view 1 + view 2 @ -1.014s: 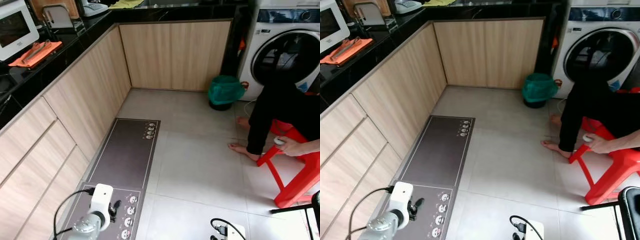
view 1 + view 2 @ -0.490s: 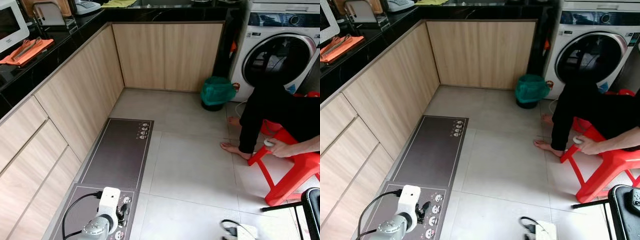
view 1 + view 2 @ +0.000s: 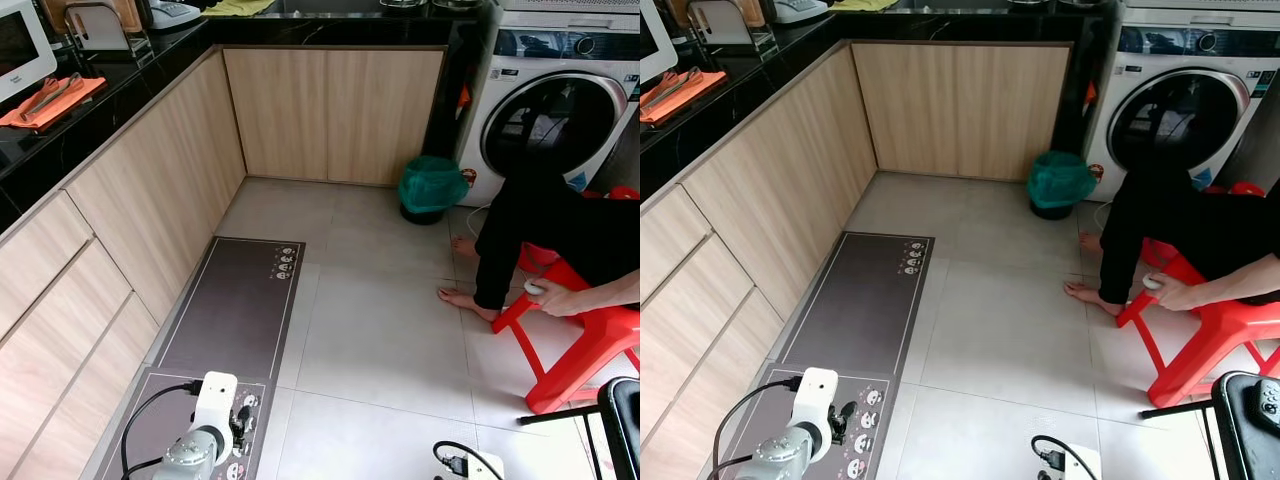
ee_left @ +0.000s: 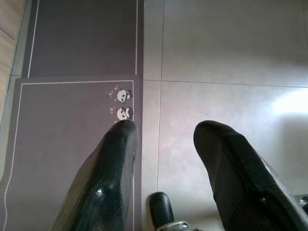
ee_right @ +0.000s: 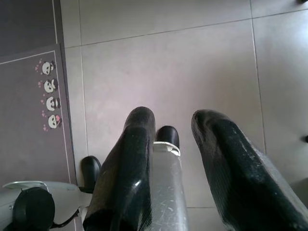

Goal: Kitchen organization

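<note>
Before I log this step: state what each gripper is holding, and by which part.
Nothing is held. The left gripper has its fingers apart with only mat and floor tile behind them; the right gripper is likewise open and empty.

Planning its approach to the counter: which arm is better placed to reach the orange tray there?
Left, probably. The orange tray lies on the counter along the robot's left, on the left gripper's side; both grippers hang low, open and empty.

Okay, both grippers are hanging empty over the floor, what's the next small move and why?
Probably a step forward along the floor mat, turning left toward the counter. Both the left gripper and right gripper hang open and empty over tiles, and the orange tray sits beyond their reach. Keep away from the seated person.
</note>
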You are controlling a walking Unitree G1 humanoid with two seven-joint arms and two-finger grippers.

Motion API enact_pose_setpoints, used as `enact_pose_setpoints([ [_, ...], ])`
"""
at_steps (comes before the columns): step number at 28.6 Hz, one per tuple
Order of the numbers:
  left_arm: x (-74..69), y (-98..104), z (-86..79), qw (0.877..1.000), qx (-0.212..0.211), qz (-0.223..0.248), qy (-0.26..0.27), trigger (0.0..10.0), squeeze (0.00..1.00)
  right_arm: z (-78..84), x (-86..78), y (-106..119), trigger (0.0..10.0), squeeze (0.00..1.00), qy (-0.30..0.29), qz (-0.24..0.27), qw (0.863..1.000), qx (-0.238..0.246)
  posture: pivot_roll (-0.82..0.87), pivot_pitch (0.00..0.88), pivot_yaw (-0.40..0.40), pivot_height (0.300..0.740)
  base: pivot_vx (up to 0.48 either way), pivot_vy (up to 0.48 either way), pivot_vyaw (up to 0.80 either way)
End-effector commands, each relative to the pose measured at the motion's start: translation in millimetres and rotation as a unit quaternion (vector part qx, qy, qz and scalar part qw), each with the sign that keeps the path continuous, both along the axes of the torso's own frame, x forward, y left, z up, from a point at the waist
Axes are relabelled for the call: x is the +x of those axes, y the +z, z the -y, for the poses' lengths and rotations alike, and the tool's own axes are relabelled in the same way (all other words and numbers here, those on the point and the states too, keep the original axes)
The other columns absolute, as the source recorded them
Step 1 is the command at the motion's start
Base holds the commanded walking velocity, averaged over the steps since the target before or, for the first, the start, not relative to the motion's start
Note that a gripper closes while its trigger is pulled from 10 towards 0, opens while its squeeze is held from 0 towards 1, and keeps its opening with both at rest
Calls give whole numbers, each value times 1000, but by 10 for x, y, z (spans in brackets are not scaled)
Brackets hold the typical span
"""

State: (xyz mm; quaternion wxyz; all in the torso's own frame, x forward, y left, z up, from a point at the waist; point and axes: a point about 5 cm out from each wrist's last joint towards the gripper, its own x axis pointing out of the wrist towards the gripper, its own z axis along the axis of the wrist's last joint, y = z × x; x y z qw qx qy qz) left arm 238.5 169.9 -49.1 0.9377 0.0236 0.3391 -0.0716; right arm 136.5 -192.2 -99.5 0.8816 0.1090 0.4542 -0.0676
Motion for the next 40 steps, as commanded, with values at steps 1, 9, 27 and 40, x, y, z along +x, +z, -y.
enact_pose_setpoints([
  [1, -15, -16, -33, 1000, 3, -11, 4, 10000, 0, -11, -39, -19, 10000, 0, -2, -11, 1000, 1, 86, 0, 25, 740, 0, 0, 0],
  [9, -23, -19, -56, 1000, 1, -12, 3, 10000, 0, 17, -89, -29, 10000, 0, -8, -13, 1000, 3, 93, 0, 34, 740, 0, 0, 0],
  [27, -131, -100, -48, 999, 18, -40, -16, 10000, 0, -98, -13, -16, 10000, 0, -2, -1, 1000, 6, 61, 0, 27, 740, 79, 0, 0],
  [40, -172, -126, -58, 999, 20, -47, -9, 10000, 0, -13, -97, -24, 10000, 0, 8, 0, 1000, 3, 68, 0, 4, 740, 348, 0, 0],
])
